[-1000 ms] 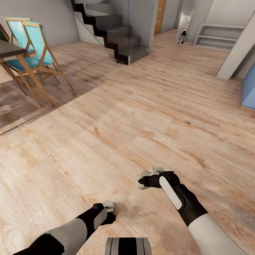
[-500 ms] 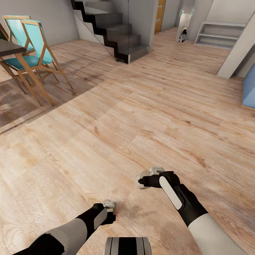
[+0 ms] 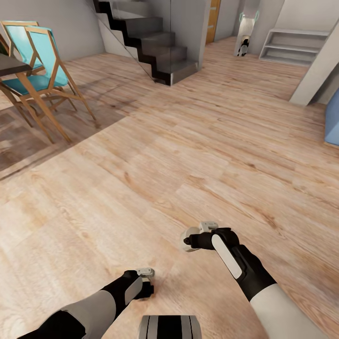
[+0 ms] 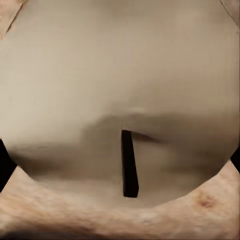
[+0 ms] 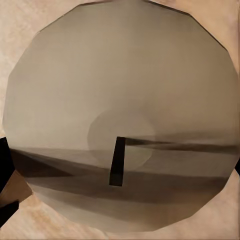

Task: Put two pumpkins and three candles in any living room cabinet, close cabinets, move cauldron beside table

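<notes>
Wooden floor (image 3: 188,141) lies wide and bare under both arms, with two turquoise chairs (image 3: 42,61) at a dark table (image 3: 12,63) far on the left and grey stairs (image 3: 150,42) further back. The right claw (image 3: 192,239) is low over the planks and is pinching a candle (image 5: 125,100), whose pale round top and short black wick face the right wrist camera. The left claw (image 3: 146,278), nearer to the robot's body, is pressed on a second candle (image 4: 120,75) in the same way.
</notes>
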Controlling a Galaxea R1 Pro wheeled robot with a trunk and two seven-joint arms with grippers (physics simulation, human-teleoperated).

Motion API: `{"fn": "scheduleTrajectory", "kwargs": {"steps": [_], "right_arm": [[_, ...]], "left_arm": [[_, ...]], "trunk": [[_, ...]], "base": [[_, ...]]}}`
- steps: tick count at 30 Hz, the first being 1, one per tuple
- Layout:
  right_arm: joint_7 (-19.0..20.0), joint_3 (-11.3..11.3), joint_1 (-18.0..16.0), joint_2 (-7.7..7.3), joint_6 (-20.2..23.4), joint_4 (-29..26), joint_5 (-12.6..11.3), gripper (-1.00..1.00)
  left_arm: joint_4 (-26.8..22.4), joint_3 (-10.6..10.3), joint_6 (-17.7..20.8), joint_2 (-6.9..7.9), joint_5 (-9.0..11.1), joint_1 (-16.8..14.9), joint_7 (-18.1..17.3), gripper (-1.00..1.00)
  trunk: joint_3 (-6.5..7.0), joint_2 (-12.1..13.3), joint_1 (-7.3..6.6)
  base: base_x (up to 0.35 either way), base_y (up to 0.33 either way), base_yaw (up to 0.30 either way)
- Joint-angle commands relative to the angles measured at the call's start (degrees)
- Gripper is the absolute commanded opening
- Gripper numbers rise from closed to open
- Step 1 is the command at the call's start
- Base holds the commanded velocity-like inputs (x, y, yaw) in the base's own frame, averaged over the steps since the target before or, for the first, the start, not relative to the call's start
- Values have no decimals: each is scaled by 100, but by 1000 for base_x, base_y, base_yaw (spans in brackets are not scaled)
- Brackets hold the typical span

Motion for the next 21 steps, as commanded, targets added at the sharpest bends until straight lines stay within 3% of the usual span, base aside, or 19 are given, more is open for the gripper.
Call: {"fn": "scheduleTrajectory", "kwargs": {"steps": [1,21], "right_arm": [[-59,17,-4,-6,8,-7,-67,-100],[-59,34,-4,-4,-6,-7,-67,-100]], "left_arm": [[-12,-44,25,2,61,-1,40,100],[-12,-45,25,2,63,-1,40,100]], "trunk": [[-4,-2,0],[-4,-2,0]], "base": [[99,0,0],[12,0,0]]}}
